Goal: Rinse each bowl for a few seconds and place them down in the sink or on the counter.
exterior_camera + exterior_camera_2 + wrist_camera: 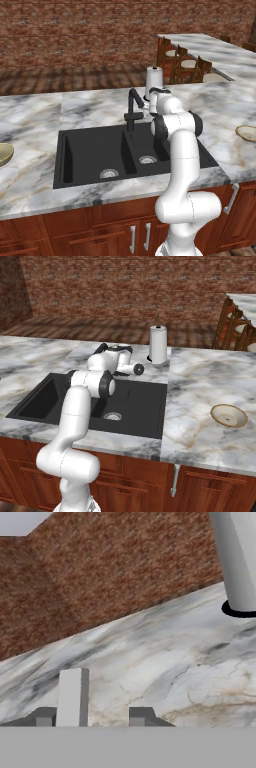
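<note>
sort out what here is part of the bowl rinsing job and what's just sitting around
Job: cream-rimmed bowl, olive-tan bowl, sink, faucet, counter.
Lying about: paper-towel roll, wooden chairs.

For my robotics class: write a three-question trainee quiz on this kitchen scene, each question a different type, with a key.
1. True or false: both shallow round bowls lie in the matte black double-basin sink.
2. The cream-rimmed bowl rests on: A) the sink, B) the veined marble counter, C) a chair.
3. What stands behind the black gooseneck faucet?

Key: 1 false, the olive-tan bowl is on the counter too. 2 B. 3 white paper-towel roll.
</note>
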Tool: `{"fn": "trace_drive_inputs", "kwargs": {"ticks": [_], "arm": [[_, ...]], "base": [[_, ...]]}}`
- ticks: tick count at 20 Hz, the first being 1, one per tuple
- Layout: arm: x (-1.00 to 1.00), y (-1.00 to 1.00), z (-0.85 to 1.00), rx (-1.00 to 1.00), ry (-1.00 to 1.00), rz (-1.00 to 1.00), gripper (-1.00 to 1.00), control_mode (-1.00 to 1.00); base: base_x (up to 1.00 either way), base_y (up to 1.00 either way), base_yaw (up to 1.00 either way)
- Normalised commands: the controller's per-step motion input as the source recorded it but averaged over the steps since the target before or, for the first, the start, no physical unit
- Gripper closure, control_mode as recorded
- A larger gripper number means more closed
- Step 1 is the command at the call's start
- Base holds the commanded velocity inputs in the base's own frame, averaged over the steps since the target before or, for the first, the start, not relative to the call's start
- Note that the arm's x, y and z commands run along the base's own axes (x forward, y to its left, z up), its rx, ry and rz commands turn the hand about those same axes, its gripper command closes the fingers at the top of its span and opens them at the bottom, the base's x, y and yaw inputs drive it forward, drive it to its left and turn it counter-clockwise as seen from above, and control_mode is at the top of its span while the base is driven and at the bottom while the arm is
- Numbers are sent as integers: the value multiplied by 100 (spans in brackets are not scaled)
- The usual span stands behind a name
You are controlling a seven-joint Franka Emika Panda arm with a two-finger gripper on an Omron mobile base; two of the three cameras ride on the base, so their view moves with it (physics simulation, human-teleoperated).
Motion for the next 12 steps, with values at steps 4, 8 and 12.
{"fn": "trace_drive_inputs", "kwargs": {"ticks": [4,8,12], "arm": [[0,-49,0,10,12,-10,100,-100],[-2,-47,2,11,9,-9,100,-100],[-9,-52,5,12,8,-9,100,-100]], "base": [[0,0,0],[0,0,0],[0,0,0]]}}
